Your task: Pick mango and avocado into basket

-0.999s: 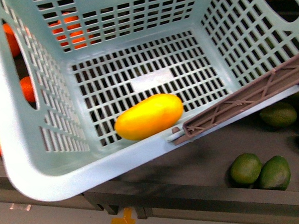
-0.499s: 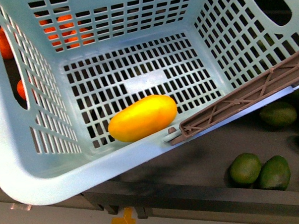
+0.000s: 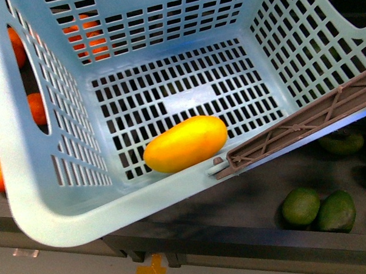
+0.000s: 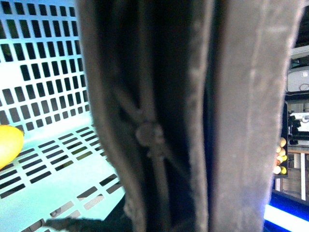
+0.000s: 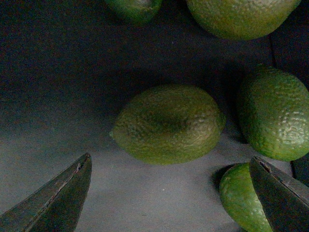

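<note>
Mango [image 3: 184,144] is being held at 6 o'clock in basket [image 3: 27,180] — avocado [image 5: 169,123], unpicked, is being bracketed by wide-open right gripper [image 5: 171,155]; left gripper unreadable.

No legible text, labels or numbers — none readable

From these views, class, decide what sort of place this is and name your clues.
Probably a grocery-style fruit display, perhaps a mock-up: a teal shopping basket holding a mango, avocados grouped on a dark shelf, and oranges behind the basket.
</note>
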Tool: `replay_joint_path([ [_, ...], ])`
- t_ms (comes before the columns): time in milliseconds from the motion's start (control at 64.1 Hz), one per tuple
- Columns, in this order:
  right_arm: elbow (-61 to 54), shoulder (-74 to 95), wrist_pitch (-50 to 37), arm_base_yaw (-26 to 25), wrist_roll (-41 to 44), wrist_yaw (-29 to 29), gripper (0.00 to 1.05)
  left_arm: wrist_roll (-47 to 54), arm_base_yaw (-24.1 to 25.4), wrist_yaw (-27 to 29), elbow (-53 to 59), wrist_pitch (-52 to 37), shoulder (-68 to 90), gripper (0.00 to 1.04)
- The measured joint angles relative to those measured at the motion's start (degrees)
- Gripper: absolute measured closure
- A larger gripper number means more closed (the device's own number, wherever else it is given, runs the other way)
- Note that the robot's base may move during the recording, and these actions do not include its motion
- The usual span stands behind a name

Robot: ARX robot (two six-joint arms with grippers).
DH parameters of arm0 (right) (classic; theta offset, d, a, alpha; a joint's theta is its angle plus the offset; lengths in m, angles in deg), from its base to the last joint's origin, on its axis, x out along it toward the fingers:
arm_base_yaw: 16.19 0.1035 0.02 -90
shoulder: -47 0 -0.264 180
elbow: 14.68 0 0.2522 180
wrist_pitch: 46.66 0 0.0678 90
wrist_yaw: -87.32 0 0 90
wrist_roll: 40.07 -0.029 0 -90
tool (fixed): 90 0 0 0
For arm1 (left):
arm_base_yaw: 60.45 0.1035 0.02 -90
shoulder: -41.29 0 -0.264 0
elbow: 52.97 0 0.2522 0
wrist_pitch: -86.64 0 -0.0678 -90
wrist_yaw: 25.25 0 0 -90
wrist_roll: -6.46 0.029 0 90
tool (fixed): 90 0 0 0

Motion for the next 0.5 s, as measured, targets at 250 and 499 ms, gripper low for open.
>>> replay_joint_path([
  [250, 4.85, 3.3, 4.66, -1.38, -8.33, 0.11, 0.09, 0.07, 0.0, 0.33, 0.0, 0.0, 0.0, 0.9],
  [499, 9.9, 5.7, 9.38, -2.19, -22.03, 2.21, 0.09, -0.02, -0.02, -0.11, 0.0, 0.0, 0.0, 0.9],
])
